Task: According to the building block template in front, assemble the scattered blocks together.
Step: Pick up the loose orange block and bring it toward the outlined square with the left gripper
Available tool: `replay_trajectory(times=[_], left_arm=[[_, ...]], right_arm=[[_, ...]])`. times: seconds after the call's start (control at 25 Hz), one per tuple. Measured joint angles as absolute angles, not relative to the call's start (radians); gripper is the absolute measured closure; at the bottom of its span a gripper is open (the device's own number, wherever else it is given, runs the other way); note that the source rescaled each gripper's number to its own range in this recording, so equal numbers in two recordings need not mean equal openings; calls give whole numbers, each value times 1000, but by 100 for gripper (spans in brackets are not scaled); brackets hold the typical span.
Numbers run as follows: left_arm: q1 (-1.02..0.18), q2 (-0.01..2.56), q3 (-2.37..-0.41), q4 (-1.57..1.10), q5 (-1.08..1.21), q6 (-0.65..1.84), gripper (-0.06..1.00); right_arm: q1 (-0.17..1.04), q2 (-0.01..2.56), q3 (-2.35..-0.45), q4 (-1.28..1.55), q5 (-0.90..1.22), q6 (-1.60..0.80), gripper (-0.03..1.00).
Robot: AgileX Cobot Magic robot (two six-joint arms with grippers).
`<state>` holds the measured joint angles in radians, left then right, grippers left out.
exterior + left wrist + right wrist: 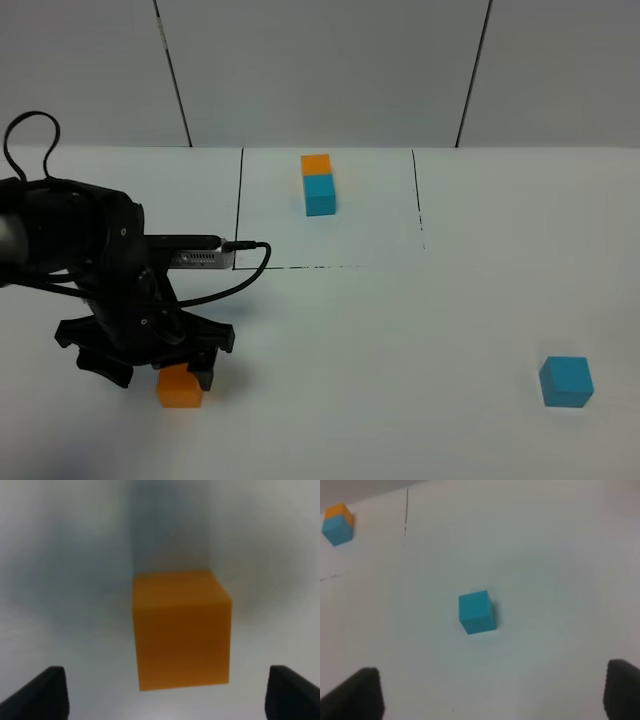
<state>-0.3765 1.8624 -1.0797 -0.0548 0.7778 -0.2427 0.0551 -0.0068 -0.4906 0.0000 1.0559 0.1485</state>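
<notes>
Clearly the step in hand is the pick-up of the loose orange block (180,387), at the near left of the white counter (400,340). The left end effector (158,368) hangs low over it with its jaws spread wide and nothing in them. In the left wrist view the block (181,630) lies just ahead of the two dark fingertips (50,695) and within the span between them, with clear space on either side.

To do this well, the arm should probably descend straight, keeping the block centred in the gap. It should close only once the pads flank two opposite flat faces, not an edge or corner. A lopsided approach could push the light cube aside before both pads meet it.

Further right, at the far middle, the template (319,185) sits inside a thin black outline (240,210). Its orange cube is on the far side and touches the cyan one nearer the robot, so the orange block should probably end up behind its partner in the same order.

At the near right the loose cyan block (567,381) stands alone, well apart from everything. The right end effector (492,695) is likewise wide open and empty, with that block (477,612) well ahead of its fingertips.
</notes>
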Motion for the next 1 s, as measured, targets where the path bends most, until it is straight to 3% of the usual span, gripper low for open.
replay_trajectory(times=[0.68, 0.84, 1.0], left_arm=[[-378, 1991, -1085, -75, 673, -240, 29], [-378, 1992, -1085, -68, 679, -239, 47], [-378, 1994, -1085, -89, 681, -239, 82]], right_arm=[[55, -7, -491, 0, 1056, 148, 21], [55, -7, -491, 0, 1056, 149, 21], [55, -7, -491, 0, 1056, 149, 21]])
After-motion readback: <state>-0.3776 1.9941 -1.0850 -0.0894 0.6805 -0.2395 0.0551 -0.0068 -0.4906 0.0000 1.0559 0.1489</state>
